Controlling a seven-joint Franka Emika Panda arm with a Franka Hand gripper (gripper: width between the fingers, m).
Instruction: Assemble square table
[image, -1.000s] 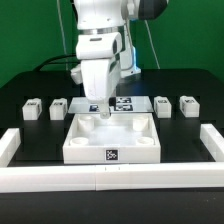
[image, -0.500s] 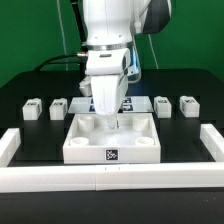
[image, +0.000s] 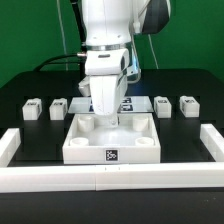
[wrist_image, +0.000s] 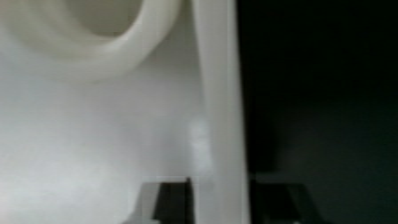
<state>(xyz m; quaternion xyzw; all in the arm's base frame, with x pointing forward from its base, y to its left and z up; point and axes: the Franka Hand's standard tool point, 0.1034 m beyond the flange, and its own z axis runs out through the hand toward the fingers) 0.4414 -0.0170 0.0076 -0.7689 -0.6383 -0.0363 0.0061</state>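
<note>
One grip on the slab's rim

Two fingers (wrist_image: 169, 200) of the gripper (image: 109, 118) pinch the far rim of the slab (image: 85, 151), about a third open. The slab lies flat near the table's front. Four legs (image: 58, 106) stand behind it.

Four legs (image: 58, 106) flank the marker board (image: 124, 103), behind the square table (image: 85, 150).
</note>
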